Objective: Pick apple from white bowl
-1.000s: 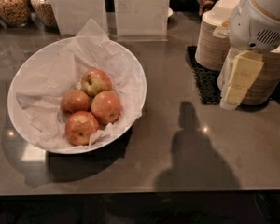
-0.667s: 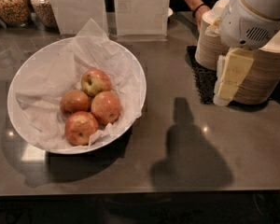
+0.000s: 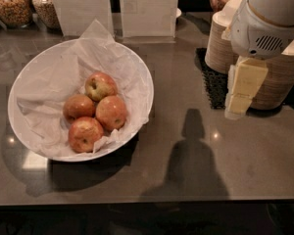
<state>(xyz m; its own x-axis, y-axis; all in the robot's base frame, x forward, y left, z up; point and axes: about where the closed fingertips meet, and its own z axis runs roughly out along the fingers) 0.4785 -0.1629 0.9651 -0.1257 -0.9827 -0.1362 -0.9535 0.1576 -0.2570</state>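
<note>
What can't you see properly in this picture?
All in the camera view:
Gripper, right of the white bowl, above the counter: its arm is cut off by the top edge.
Apple: underside hidden by the redder apples and paper.
Paper bowl stack: partly behind the gripper.
Jars: tops cut off by the top edge.

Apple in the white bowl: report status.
Pincer at right, by stacked paper bowls, away from white bowl. Apple in bowl, untouched, farthest of four. Redder apples crowd its near side.

The gripper [image 3: 237, 104] hangs right of the white bowl [image 3: 36, 70], where the apple [image 3: 100, 85] lies.
</note>
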